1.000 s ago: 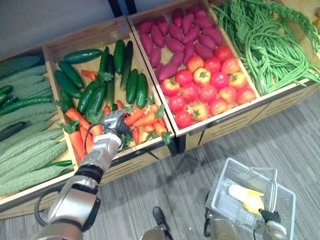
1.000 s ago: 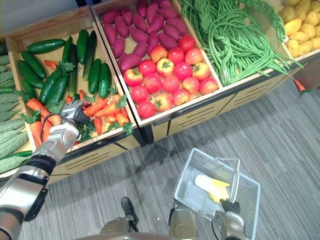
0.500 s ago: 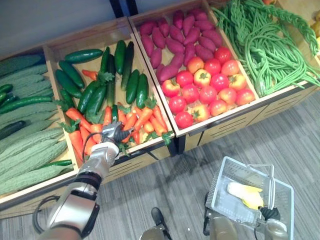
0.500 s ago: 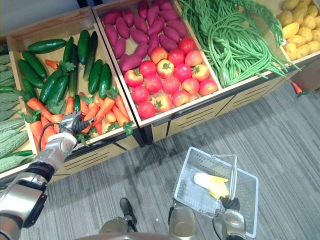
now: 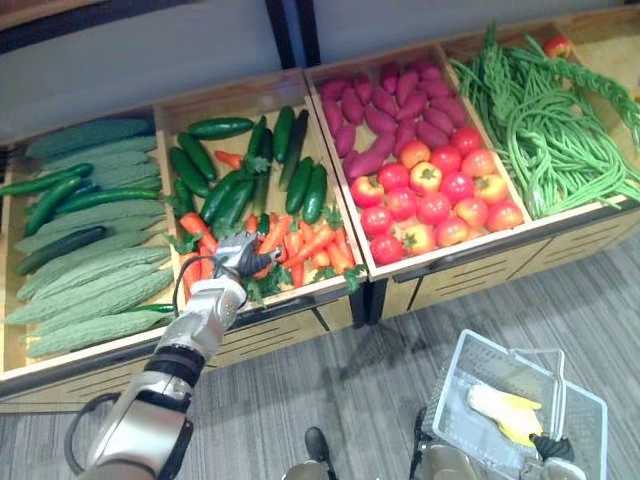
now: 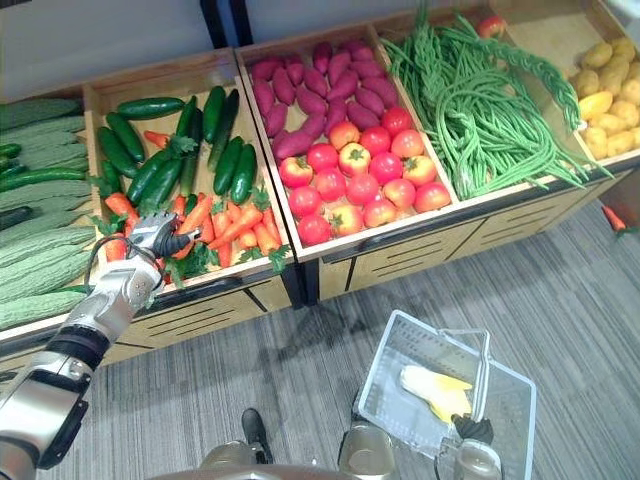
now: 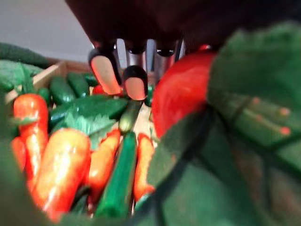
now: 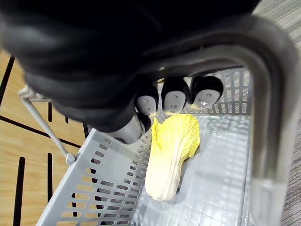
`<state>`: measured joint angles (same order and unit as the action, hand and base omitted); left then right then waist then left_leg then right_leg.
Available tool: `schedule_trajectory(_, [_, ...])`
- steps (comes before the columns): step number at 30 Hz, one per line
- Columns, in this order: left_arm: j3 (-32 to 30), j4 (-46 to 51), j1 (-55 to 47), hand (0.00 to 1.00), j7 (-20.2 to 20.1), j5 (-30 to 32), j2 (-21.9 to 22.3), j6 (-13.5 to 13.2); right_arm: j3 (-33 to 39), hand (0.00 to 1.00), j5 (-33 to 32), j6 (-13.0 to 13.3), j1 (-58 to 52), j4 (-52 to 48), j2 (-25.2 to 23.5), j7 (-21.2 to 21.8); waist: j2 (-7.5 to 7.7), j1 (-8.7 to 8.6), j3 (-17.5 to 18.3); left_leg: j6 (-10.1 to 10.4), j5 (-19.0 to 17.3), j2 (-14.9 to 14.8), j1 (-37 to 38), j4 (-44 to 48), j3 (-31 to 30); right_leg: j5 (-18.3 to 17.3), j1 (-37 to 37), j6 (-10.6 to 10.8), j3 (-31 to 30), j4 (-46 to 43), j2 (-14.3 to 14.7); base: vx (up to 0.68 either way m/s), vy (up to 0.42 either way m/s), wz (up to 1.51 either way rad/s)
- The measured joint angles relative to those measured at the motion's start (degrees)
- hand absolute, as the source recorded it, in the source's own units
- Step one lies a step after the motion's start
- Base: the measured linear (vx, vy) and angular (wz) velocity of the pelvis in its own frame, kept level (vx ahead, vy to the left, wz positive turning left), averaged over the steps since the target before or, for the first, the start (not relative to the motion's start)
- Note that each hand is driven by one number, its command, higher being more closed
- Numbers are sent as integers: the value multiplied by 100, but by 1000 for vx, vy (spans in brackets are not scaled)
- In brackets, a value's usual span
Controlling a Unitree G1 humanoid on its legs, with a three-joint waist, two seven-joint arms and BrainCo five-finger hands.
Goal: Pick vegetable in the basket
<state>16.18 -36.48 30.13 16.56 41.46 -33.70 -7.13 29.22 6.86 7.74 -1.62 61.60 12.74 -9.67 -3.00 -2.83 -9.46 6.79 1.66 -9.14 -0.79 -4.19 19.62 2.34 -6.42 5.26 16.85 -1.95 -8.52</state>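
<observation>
My left hand is down in the carrot pile at the front of the second crate. Its fingers curl round one orange carrot whose green leaves lie against the palm; the same carrot pokes out past the fingers. Low at the right, my right hand is shut on the handle of a grey plastic basket held over the floor. A pale yellow cabbage lies inside the basket.
Wooden crates run side by side: bitter gourds, cucumbers, purple sweet potatoes, tomatoes, long beans, potatoes. The crate's front edge stands just below my left hand. Grey carpet lies between crates and basket.
The whole picture has shifted, so the camera moved. My left hand has risen a little among the carrots and curled its fingers round one. The basket stays in my right hand.
</observation>
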Motion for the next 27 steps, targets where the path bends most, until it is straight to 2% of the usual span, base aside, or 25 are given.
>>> schedule_trajectory(2, [106, 531, -216, 100, -2, 1, -220, -23, 20, 100, 14, -8, -53, -3, 5, 1, 7, 36, 172, -2, 22, 11, 14, -53, 1, 0, 1, 0, 2, 16, -1, 8, -2, 3])
schedule_trajectory(6, [396, 1515, -585, 100, -63, -3, -507, -296, 1, 100, 247, -66, -101, -52, 129, 23, 16, 132, 338, -15, 39, 46, 139, -118, 23, 2, 96, 2, -22, 50, -19, 2, 1, -1])
schedule_trajectory(9, [644, 2509, -1041, 100, -172, -27, -708, -651, -292, 100, 440, -124, -99, -342, 639, 147, 30, 135, 439, -13, 36, 66, 157, -155, 202, 37, 64, 50, -201, 119, -24, -8, 4, -14])
schedule_trajectory(12, [871, 2907, -1200, 100, -271, -66, -761, -882, -694, 100, 462, -114, -102, -681, 1090, 279, 35, 134, 478, 3, 5, 57, 235, -158, 401, 84, 53, 112, -438, 181, 17, -10, -9, -42])
schedule_trajectory(14, [1121, 3267, -1242, 100, -407, -98, -767, -1122, -1178, 100, 599, -7, -95, -1266, 1550, 415, 54, 131, 580, 42, -39, 20, 342, -157, 760, 148, -63, 90, -778, 190, 106, 4, -22, -71])
schedule_trajectory(20, [1871, 4134, -1230, 100, -673, -548, -924, -1553, -2351, 100, 705, 449, -50, -2666, 2374, 746, 114, 99, 760, 243, -224, -153, 844, -128, 1808, 258, -189, 14, -1752, 192, 451, 6, -37, -91])
schedule_trajectory(25, [2533, 4641, -984, 100, -961, -1020, -996, -1751, -3048, 100, 732, 539, -90, -3671, 2974, 1082, 118, -12, 818, 368, -347, -208, 1152, -92, 2501, 319, -245, 19, -2284, 179, 677, -15, -36, -65])
schedule_trajectory(26, [2655, 4724, -894, 100, -1007, -1087, -1016, -1765, -3117, 100, 732, 541, -92, -3793, 3044, 1145, 126, -16, 818, 375, -401, -232, 1161, -6, 2563, 325, -245, 20, -2334, 178, 691, -32, -8, -62])
schedule_trajectory(27, [3002, 4954, -638, 100, -1083, -1214, -1049, -1841, -3346, 100, 721, 554, -98, -4204, 3332, 1297, 109, -19, 828, 419, -572, -304, 1202, 245, 2781, 331, -248, 26, -2523, 170, 749, -36, -2, -57])
